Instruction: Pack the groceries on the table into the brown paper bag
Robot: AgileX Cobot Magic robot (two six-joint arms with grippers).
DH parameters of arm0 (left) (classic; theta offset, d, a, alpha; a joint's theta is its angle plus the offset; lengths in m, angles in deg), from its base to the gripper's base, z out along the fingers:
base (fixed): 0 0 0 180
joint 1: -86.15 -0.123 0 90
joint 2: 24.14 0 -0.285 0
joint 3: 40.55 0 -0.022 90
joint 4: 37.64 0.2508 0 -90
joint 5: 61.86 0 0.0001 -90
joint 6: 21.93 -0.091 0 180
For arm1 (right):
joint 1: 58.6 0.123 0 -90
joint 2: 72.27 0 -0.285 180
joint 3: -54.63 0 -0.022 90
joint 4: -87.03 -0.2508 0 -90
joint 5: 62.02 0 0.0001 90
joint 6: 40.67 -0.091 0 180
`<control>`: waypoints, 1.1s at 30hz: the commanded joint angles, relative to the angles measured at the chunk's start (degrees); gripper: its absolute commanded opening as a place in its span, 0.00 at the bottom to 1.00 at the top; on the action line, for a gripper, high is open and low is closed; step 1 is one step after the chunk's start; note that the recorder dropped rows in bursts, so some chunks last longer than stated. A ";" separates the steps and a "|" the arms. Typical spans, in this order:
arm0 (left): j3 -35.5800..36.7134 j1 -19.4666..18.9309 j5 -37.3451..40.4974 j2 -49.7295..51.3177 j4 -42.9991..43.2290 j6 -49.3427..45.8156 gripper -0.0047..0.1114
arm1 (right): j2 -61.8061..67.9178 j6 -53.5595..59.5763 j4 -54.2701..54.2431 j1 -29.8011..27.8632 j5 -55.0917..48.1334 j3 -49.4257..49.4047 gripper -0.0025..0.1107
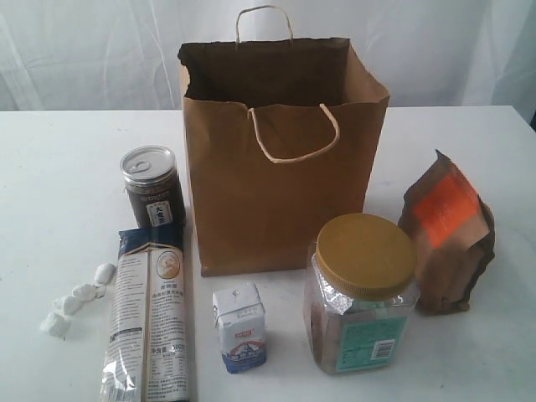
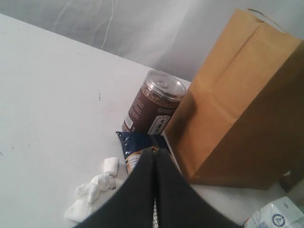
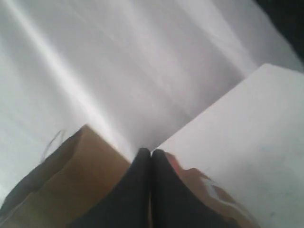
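Backing your flat white tabletop [image 1: 50, 167] hangs a pale draped curtain [image 1: 100, 50]; your black left gripper [image 2: 155, 156] and right gripper [image 3: 151, 156] are clenched empty.

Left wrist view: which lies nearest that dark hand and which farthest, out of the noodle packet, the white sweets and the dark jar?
1. The long noodle packet, right beneath the tips of the closed hand.
2. The white wrapped sweets, beside the packet, and the silver-lidded dark jar, just past the packet's end, are both farther, but too close to call between them.
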 commanded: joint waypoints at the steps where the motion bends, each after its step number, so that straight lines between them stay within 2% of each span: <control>1: 0.20 0.52 4.38 -0.26 -0.50 -0.83 0.04 | -0.13 35.83 -26.23 0.24 -7.88 0.02 0.02; 4: 0.20 0.52 6.53 -0.26 -0.41 -0.83 0.04 | 1.12 54.43 -24.98 0.24 -14.65 -0.35 0.02; 7: 0.20 0.52 6.41 -0.26 -0.41 -0.83 0.04 | 4.58 63.14 -20.41 0.24 -15.49 -2.54 0.02; 12: 0.20 0.52 9.56 -0.26 -0.27 -0.83 0.04 | 10.27 63.86 -22.54 1.90 -9.07 -4.28 0.02; 16: 0.20 0.52 12.42 -0.26 -0.37 -0.44 0.04 | 18.62 63.86 -22.54 2.27 -8.37 -4.03 0.02; 21: 0.20 0.52 12.38 -0.26 -8.88 -0.44 0.04 | 47.37 63.72 -18.59 2.27 -1.33 -3.83 0.02; 24: 0.20 0.52 12.09 -0.26 -8.88 -1.31 0.04 | 59.85 63.72 -19.19 2.27 -5.37 -0.78 0.02; 27: 0.20 0.52 12.09 -0.26 -8.88 -1.90 0.04 | 63.52 63.62 -19.94 2.27 -9.05 0.59 0.02; 29: 0.20 0.52 12.09 -0.26 -8.88 -1.90 0.04 | 63.23 63.78 -23.41 2.27 -9.17 0.59 0.02; 33: 0.20 0.52 12.09 -0.26 -8.88 -1.90 0.04 | 60.50 64.04 -23.42 2.27 -6.89 0.59 0.02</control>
